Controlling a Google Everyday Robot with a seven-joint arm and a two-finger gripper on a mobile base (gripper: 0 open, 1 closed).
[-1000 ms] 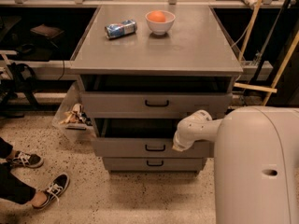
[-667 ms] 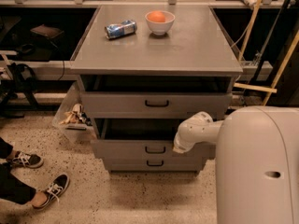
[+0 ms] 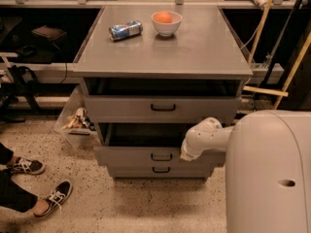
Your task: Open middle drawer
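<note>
Roughly, layout: three grey drawers stacked under a grey tabletop (image 3: 194,47).
Middle drawer (image 3: 129,157): between the top drawer (image 3: 121,108) and the bottom drawer (image 3: 131,171), stood partly out, dark gap above its front.
Gripper (image 3: 186,154): at the white arm's end, against the middle drawer's front, just right of its black handle (image 3: 161,157).
Grip state: could not be told.
Tabletop load: dented can (image 3: 125,30) beside white bowl (image 3: 166,27) holding an orange (image 3: 164,17).
</note>
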